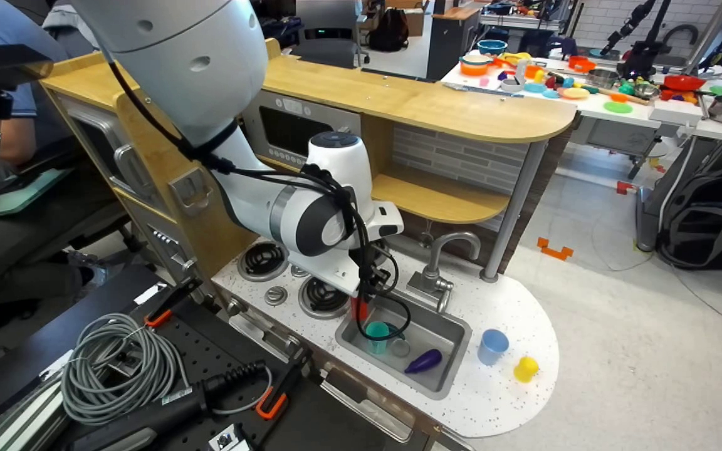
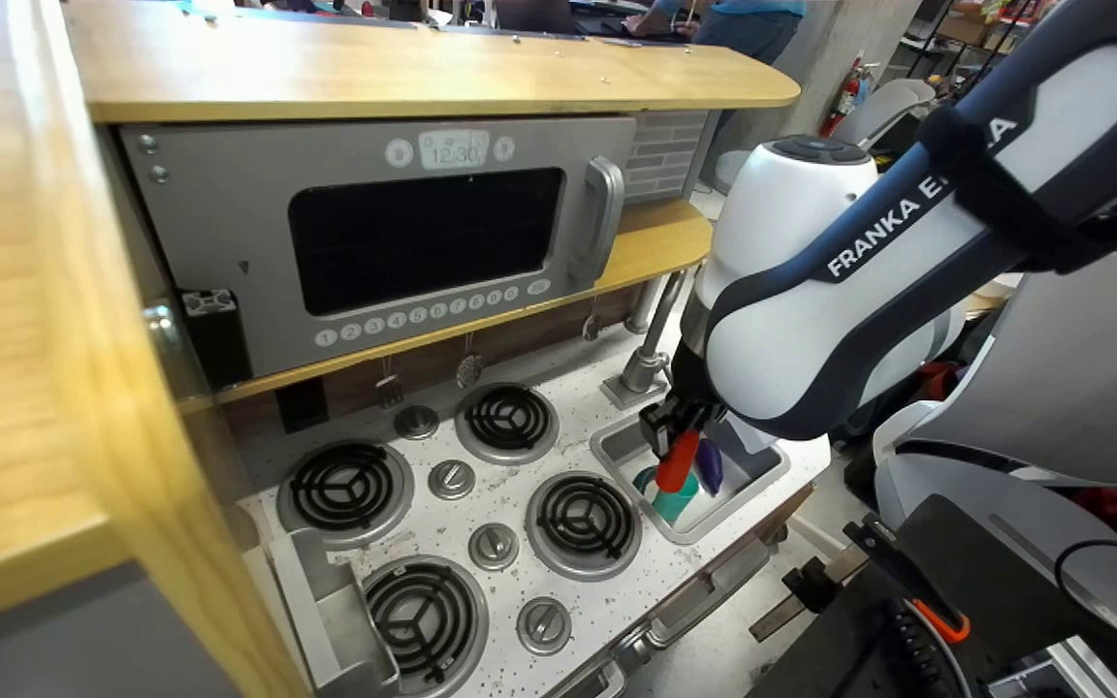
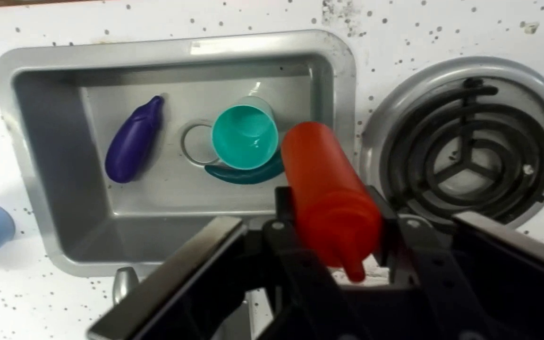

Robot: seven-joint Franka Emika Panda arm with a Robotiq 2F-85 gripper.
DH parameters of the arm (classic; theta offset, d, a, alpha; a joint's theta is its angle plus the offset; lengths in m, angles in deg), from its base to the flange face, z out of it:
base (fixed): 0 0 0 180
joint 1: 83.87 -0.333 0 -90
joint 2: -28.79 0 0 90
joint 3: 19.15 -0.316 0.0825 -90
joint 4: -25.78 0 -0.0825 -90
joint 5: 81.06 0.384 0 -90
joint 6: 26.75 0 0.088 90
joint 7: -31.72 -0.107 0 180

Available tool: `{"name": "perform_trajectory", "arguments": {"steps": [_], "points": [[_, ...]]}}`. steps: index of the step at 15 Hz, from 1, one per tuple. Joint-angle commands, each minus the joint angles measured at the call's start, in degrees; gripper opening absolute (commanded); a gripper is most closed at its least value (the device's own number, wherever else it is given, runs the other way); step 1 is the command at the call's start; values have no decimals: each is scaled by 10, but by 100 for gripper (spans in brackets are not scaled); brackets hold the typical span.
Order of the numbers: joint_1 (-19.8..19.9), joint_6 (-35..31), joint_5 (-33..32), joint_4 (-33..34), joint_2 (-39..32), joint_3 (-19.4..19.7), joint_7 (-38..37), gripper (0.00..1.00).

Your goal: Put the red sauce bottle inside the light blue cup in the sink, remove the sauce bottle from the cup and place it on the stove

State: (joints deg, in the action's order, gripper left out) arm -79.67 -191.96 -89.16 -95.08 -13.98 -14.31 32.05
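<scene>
My gripper [image 3: 331, 212] is shut on the red sauce bottle [image 3: 321, 184], its nozzle toward the wrist camera and its base away. The bottle also shows in both exterior views [image 1: 359, 308] [image 2: 678, 461], held slightly tilted at the sink's stove-side edge. The light blue cup [image 3: 244, 137], blue-green, stands upright in the sink [image 3: 173, 53] with its mouth up and nothing inside. In the wrist view the bottle's base is just right of the cup, outside its mouth. The stove [image 2: 510, 494] has several black burners and lies beside the sink; its nearest burner [image 3: 465, 146] is right of the bottle.
A purple eggplant [image 3: 132, 141] and a dark teal curved item [image 3: 241, 174] lie in the sink near the cup. A blue cup [image 1: 493, 346] and a yellow item [image 1: 526, 369] are on the counter. The faucet [image 1: 439, 257] and shelf [image 1: 439, 195] stand behind the sink.
</scene>
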Motion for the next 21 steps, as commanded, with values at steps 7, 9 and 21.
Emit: {"name": "perform_trajectory", "arguments": {"steps": [7, 9, 21], "points": [[-4, 1, 6, 32, -35, 34, 2, 13], [-4, -1, 5, 41, -47, 39, 1, 13], [12, -3, 10, 77, -87, 24, 15, 39]]}}
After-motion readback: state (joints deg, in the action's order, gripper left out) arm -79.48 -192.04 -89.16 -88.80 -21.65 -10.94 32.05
